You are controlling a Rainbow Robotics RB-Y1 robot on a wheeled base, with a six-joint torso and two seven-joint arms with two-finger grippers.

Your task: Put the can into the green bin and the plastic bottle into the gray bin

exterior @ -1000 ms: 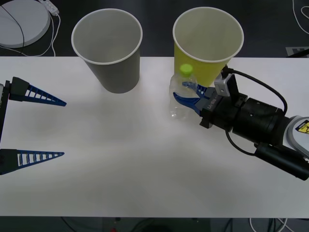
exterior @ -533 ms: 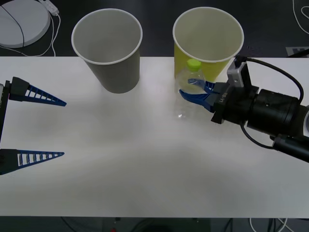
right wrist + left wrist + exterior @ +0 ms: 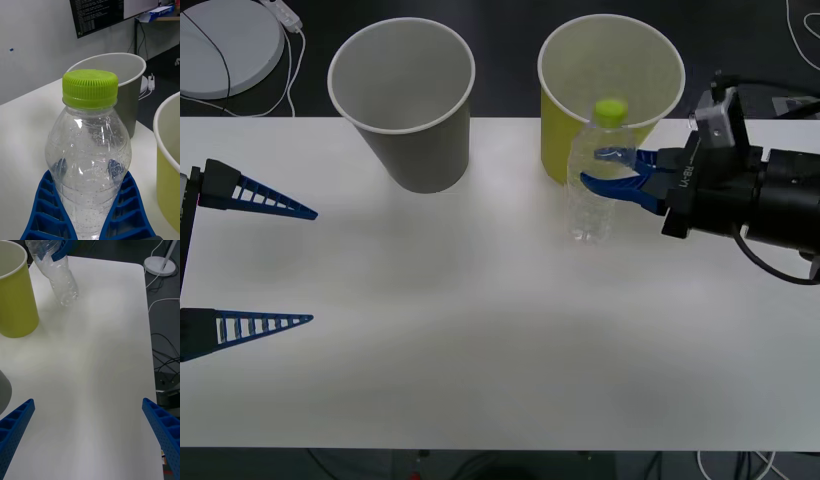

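Legible label: "RB-Y1" on the right gripper.

The right pincer is clamped on the plastic bottle, arm extended sideways. The left pincer is held spread wide.

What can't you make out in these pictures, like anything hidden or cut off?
- Bottom inside the green bin, front view: the plastic bottle and the bin's own wall cover it.
- Bottle's base, right wrist view: the right gripper hides it.
- Gray bin, left wrist view: cut off by the edge.
- Left gripper, front view: its body is cut off by the edge.
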